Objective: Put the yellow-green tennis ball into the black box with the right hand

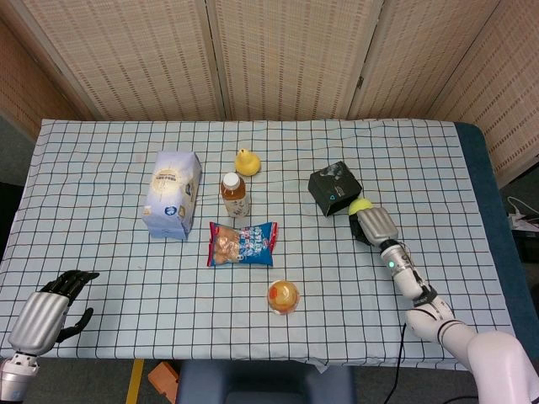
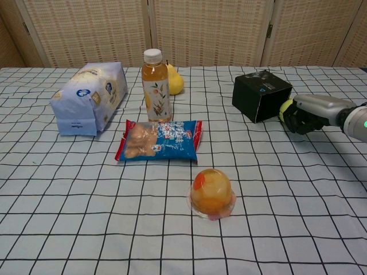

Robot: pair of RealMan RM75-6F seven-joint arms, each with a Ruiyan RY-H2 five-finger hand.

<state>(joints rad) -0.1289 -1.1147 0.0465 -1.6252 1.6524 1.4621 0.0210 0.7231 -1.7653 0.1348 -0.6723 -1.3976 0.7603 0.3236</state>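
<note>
The yellow-green tennis ball [image 1: 360, 204] [image 2: 283, 108] lies on the checked cloth, close against the right side of the black box [image 1: 334, 188] [image 2: 261, 94]. My right hand [image 1: 373, 225] [image 2: 307, 113] covers most of the ball, its dark fingers curled shut behind it, so only the ball's box-side edge shows. The box stands tilted on the cloth with its top facing up. My left hand [image 1: 46, 316] is held above the table's near left corner, fingers apart, holding nothing.
A blue-white bag [image 1: 173, 194] [image 2: 89, 96], a tea bottle [image 1: 235, 194] [image 2: 156, 86] and a yellow toy [image 1: 247, 162] stand left of the box. A snack packet [image 1: 242, 243] [image 2: 159, 140] and an orange jelly cup [image 1: 283, 296] [image 2: 212, 193] lie nearer the front.
</note>
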